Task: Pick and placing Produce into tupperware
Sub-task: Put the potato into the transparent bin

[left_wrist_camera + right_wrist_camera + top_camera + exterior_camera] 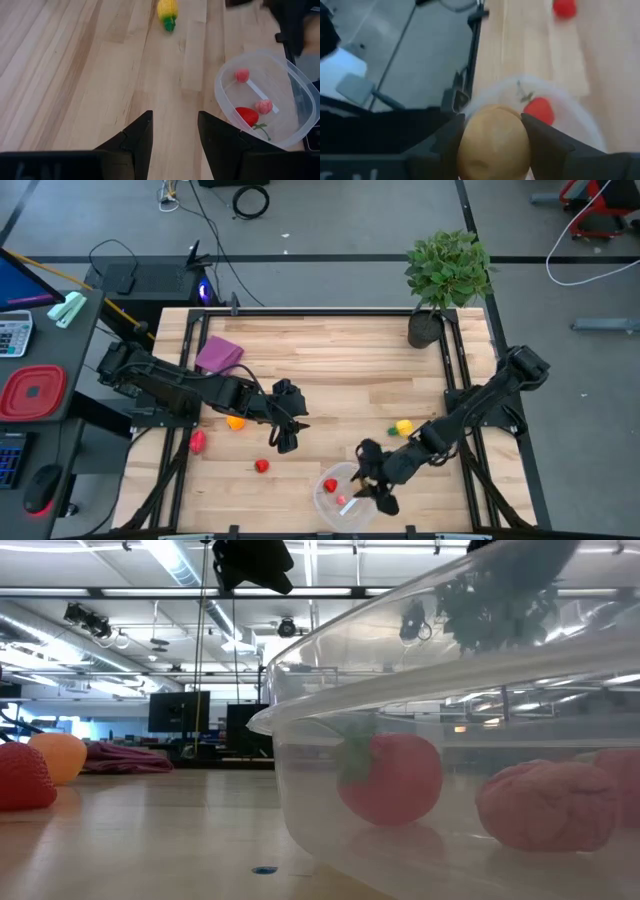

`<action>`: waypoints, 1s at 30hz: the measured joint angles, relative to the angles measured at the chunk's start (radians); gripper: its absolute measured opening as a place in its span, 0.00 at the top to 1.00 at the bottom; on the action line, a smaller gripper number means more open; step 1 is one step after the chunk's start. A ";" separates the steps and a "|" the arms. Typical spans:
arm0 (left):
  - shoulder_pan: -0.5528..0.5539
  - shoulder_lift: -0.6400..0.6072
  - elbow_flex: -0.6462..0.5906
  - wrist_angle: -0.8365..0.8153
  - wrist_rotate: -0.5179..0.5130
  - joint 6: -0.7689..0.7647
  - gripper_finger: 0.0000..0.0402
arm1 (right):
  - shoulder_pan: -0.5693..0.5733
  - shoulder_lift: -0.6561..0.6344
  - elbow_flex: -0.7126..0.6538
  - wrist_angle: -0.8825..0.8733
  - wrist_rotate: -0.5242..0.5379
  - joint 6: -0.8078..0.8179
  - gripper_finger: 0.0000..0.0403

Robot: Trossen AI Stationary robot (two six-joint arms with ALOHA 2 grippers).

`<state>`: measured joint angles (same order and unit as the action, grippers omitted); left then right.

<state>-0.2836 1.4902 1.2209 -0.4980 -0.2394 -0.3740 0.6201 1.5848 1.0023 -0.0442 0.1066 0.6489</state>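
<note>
The tupperware [340, 498] is a clear round tub near the table's front edge. A red piece [247, 116] and two pink pieces [264, 106] lie on its floor, also seen in the low view [390, 778]. My right gripper [378, 490] hangs over the tub's right side, shut on a tan produce piece [494, 142]. My left gripper [285, 432] stands open above bare table left of the tub, fingers [135, 140] empty. On the table lie a yellow piece [403, 426], an orange piece [235, 422], a pink-red piece [198, 442] and a red strawberry [261, 466]. My right gripper pinches the tan piece by its two opposite sides [465, 140] between its two fingers. The fingers [542, 142] slant down from the table's right side. The piece is lifted clear, above the tupperware's rim [570, 107].
A purple folded cloth [219, 354] lies at the far left of the table, and a potted plant [446, 275] stands at the far right corner. A red square lidded container [33, 392] sits on the side desk at left. Bare wood lies between the two grippers.
</note>
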 joint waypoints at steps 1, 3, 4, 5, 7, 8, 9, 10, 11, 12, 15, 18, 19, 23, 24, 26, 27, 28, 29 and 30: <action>0.000 0.000 0.000 0.000 0.000 0.000 0.60 | 0.000 0.026 0.000 0.000 -0.004 0.005 0.54; 0.000 0.000 0.000 0.000 0.000 0.000 0.60 | 0.001 0.078 -0.001 -0.003 -0.017 0.025 0.55; 0.000 0.000 0.000 0.000 0.000 0.000 0.60 | 0.000 0.100 -0.001 0.000 -0.027 0.028 0.56; 0.000 0.000 0.000 0.000 0.000 0.000 0.60 | 0.000 0.117 -0.003 0.013 -0.034 0.028 0.56; 0.000 0.000 0.000 0.000 0.000 0.000 0.60 | 0.000 0.145 -0.002 0.062 -0.036 0.025 0.55; 0.000 0.000 0.000 0.002 0.000 0.000 0.60 | 0.000 0.156 -0.002 0.076 -0.037 0.018 0.55; 0.000 0.000 0.000 0.005 0.000 0.000 0.60 | 0.000 0.167 -0.002 0.083 -0.037 0.007 0.54; 0.000 0.000 0.000 0.009 0.000 0.000 0.60 | 0.000 0.177 -0.002 0.084 -0.038 0.001 0.53; 0.000 0.000 0.000 0.009 0.000 0.000 0.60 | 0.000 0.187 -0.002 0.080 -0.043 -0.003 0.53; 0.000 0.000 0.000 0.008 0.000 0.000 0.60 | 0.000 0.196 -0.002 0.076 -0.053 -0.007 0.52; 0.000 0.000 0.000 0.008 0.000 0.000 0.60 | 0.001 0.226 -0.002 0.080 -0.064 -0.011 0.51; 0.000 0.000 0.000 0.008 0.000 0.000 0.60 | 0.000 0.258 -0.002 0.080 -0.066 -0.011 0.51; 0.000 0.000 0.000 0.009 0.000 0.000 0.60 | 0.000 0.264 -0.002 0.087 -0.066 -0.012 0.51; 0.000 0.000 0.000 0.008 0.000 0.000 0.60 | 0.000 0.277 -0.002 0.125 -0.084 -0.040 0.51; 0.000 0.000 0.000 0.008 0.000 0.000 0.60 | 0.000 0.280 -0.002 0.128 -0.091 -0.051 0.51; 0.000 0.000 0.000 0.008 0.000 0.000 0.60 | 0.000 0.280 -0.002 0.128 -0.099 -0.065 0.50; 0.000 0.000 0.000 0.008 0.000 0.000 0.60 | 0.000 0.280 -0.002 0.128 -0.100 -0.068 0.50; 0.000 0.000 0.000 0.008 0.000 0.000 0.60 | 0.000 0.280 -0.002 0.128 -0.100 -0.073 0.49; 0.000 0.000 0.000 0.008 0.000 0.000 0.60 | 0.000 0.280 -0.002 0.128 -0.100 -0.075 0.49; 0.000 0.000 0.000 0.008 0.000 0.000 0.60 | 0.000 0.280 -0.002 0.128 -0.101 -0.075 0.48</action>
<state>-0.2836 1.4902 1.2209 -0.4896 -0.2394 -0.3740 0.6201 1.8645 1.0008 0.0837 0.0059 0.5735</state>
